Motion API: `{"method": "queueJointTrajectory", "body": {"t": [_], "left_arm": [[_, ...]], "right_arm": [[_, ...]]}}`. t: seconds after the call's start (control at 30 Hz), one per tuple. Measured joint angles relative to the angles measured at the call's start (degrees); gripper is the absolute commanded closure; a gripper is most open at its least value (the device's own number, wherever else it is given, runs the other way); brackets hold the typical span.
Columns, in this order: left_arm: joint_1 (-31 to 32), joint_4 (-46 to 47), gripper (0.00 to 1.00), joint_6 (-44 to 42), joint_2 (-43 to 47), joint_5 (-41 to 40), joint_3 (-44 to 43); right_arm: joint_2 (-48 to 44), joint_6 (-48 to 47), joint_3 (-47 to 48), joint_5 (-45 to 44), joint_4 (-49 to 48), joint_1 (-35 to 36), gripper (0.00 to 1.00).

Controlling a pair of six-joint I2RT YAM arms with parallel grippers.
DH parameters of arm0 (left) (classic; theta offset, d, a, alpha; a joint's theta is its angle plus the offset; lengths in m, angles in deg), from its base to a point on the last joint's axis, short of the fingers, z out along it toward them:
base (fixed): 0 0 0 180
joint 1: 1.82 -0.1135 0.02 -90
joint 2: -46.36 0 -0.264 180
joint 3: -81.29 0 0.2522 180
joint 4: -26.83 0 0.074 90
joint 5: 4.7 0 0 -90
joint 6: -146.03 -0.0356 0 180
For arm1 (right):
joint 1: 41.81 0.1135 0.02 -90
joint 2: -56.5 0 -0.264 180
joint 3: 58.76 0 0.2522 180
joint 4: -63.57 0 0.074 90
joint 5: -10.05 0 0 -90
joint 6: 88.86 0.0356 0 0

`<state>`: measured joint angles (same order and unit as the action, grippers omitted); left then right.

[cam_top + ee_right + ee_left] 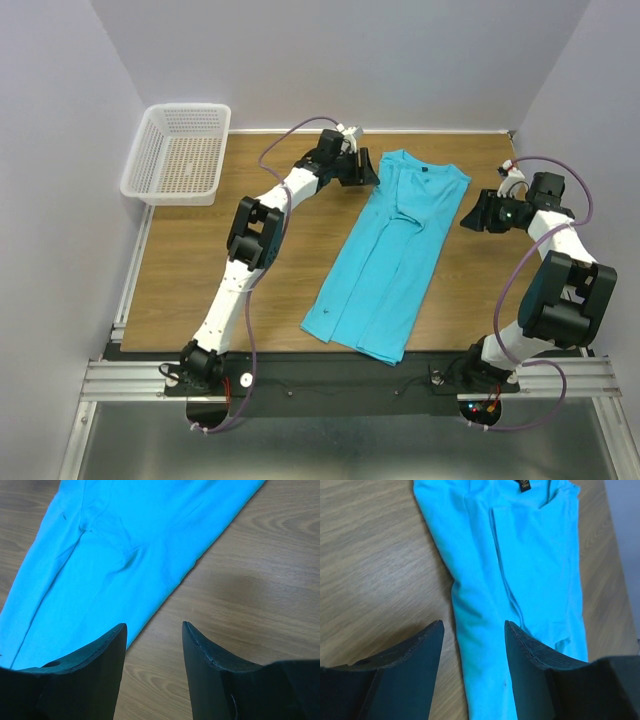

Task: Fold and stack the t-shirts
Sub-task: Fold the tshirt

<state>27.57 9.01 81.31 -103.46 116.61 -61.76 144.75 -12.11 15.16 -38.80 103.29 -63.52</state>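
A turquoise t-shirt (392,250) lies on the wooden table, folded lengthwise into a long strip running from the far middle toward the near edge. A small dark mark (424,171) sits near its neckline. My left gripper (368,170) hovers at the shirt's far left edge, open, with the cloth's edge (475,630) below the gap and nothing held. My right gripper (470,216) is open beside the shirt's far right edge (150,615), over bare wood (240,595).
A white plastic mesh basket (180,153) stands at the far left corner of the table. Bare wood (220,260) lies left of the shirt. Grey walls close in on three sides.
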Motion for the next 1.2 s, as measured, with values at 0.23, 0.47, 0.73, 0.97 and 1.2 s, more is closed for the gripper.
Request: {"method": "queueJointTrajectory", "body": {"t": [0.23, 0.47, 0.73, 0.97, 1.2], "left_arm": [[0.0, 2.3, 0.41, 6.1, -3.7, 1.1, -2.9], [0.2, 3.8, 0.47, 9.8, -4.8, 0.7, -3.1], [1.6, 4.1, 0.54, 11.1, -5.8, -0.6, -4.1], [2.4, 3.1, 0.77, 10.7, -5.9, -2.4, -4.3], [2.3, 0.9, 0.94, 10.1, -5.9, -5.8, -4.9]], "right_arm": [[0.0, 0.0, 0.0, 0.0, -0.3, 0.0, 0.46], [0.0, 0.0, 0.0, 0.0, -0.5, 0.0, 0.46], [0.0, 0.0, 0.0, 0.0, -0.6, 0.0, 0.46], [0.0, 0.0, 0.0, 0.0, -0.6, 0.0, 0.46], [0.0, 0.0, 0.0, 0.0, -0.7, -0.2, 0.46]]}}
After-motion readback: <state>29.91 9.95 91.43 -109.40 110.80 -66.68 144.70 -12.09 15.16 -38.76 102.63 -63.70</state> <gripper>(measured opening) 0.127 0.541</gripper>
